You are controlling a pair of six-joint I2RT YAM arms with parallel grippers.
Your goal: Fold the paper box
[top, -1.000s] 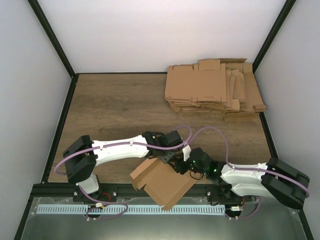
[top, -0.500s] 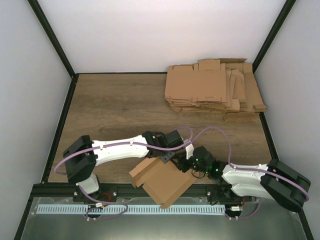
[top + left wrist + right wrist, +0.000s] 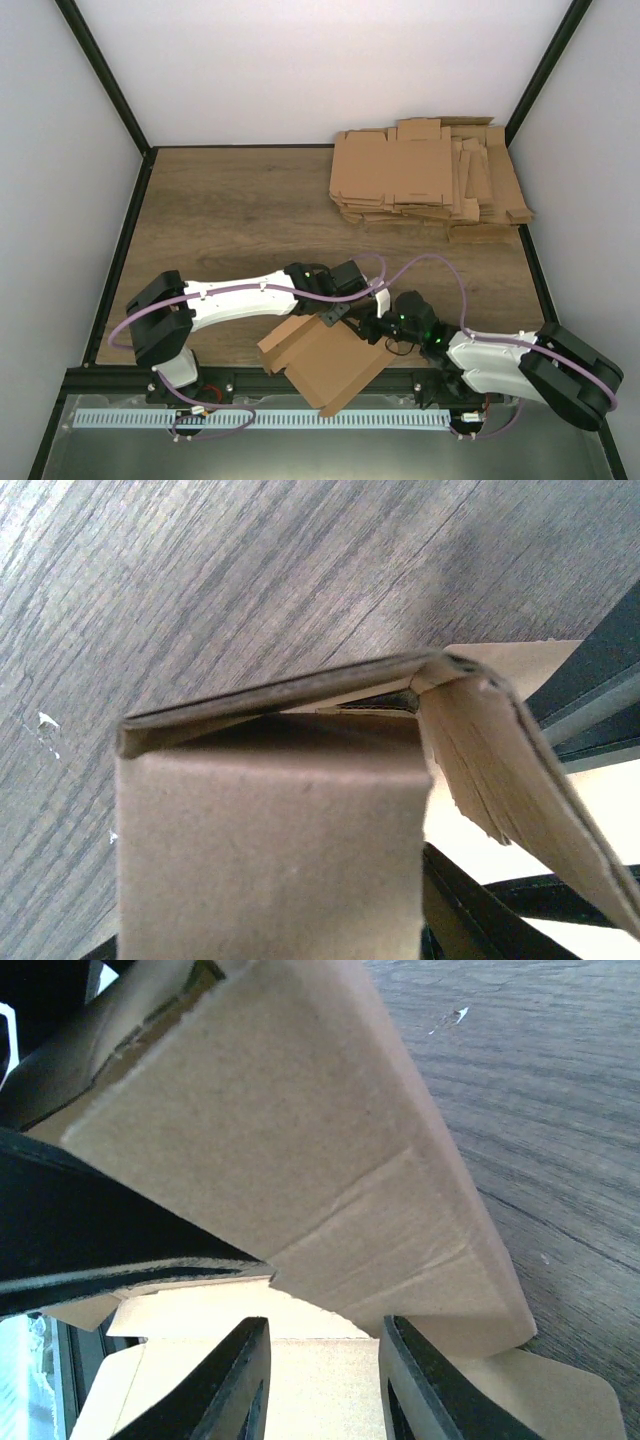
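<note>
While left end effector point(image 3: 331, 317) grips paper box point(image 3: 325, 368) edge, right end effector point(image 3: 322, 1330) half-open just beside it.

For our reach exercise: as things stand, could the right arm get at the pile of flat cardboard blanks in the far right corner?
Probably yes: only bare table lies between the right gripper and the pile. But the gripper is busy at the paper box near the front edge.
</note>
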